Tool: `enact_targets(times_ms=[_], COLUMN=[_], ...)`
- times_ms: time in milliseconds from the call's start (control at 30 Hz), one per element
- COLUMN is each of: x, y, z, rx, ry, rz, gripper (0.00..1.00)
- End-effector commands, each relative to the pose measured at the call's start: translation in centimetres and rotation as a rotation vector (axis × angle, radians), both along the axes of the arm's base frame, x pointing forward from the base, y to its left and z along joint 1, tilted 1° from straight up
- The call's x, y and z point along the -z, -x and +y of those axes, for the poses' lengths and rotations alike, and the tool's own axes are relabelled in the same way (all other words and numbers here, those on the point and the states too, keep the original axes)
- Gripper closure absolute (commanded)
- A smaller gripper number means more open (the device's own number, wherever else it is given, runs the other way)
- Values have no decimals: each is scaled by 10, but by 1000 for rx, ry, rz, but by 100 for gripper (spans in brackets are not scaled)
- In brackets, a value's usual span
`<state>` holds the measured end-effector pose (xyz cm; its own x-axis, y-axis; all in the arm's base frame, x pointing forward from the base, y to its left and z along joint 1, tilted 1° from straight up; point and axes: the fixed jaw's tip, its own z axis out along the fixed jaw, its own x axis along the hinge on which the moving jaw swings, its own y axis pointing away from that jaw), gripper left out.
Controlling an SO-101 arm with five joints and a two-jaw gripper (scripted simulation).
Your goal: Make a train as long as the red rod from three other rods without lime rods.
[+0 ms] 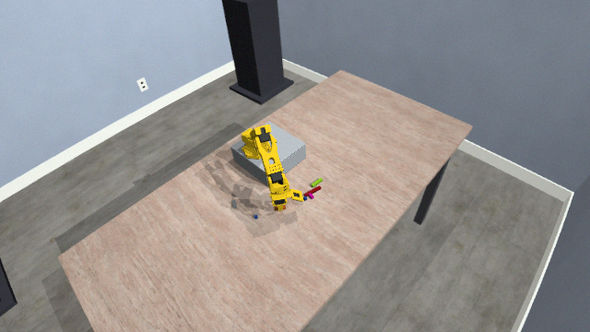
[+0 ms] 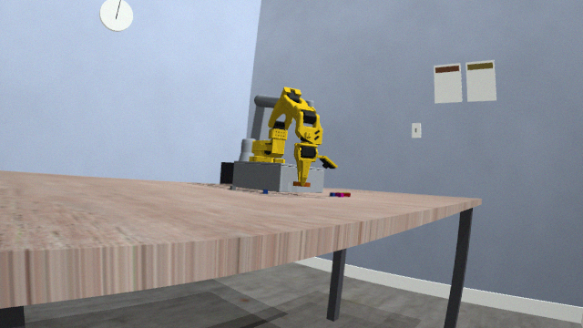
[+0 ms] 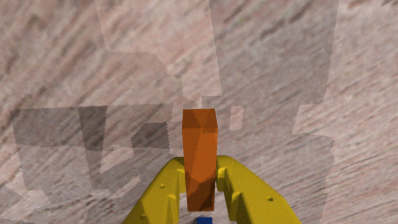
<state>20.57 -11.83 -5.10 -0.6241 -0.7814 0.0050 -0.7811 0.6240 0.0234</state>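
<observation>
My gripper [image 1: 279, 206] [image 2: 301, 182] [image 3: 200, 167] is shut on the orange rod [image 1: 284, 207] [image 2: 299, 184] [image 3: 200, 145] and holds it level above the table. The red rod [image 1: 314, 190] [image 2: 347, 194] lies right of it in the top view. The magenta rod [image 1: 311, 195] [image 2: 340, 195] and a small blue rod [image 1: 305, 198] [image 2: 332, 194] lie close beside the red rod's near side. Another blue rod [image 1: 255, 217] [image 2: 265, 191] lies alone on the left. The grey rod [image 1: 233, 204] [image 2: 233, 188] lies farther left, in shadow. A blue rod [image 3: 204, 220] shows at the wrist view's bottom edge; which one is unclear.
The lime rod [image 1: 316, 183] lies just behind the red rod. The arm stands on a grey block [image 1: 292, 154] [image 2: 257, 177] on the wooden table [image 1: 194, 258] [image 2: 137, 214]. The arm's shadow falls across the table around the left-hand rods.
</observation>
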Motion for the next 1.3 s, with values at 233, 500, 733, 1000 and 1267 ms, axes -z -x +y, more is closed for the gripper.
enact_targets(times_ms=[233,500,733,1000,1267], x=[-1,-1,-1,-6,-6], y=[23,32,32,36,36], z=[-35,-44,-44,-48,-48], rx=[22,30,30,36,36], ry=[3,3,3,12,12], rz=[-12,-12,-12,-22,-22], gripper=[100,100,100,100,100])
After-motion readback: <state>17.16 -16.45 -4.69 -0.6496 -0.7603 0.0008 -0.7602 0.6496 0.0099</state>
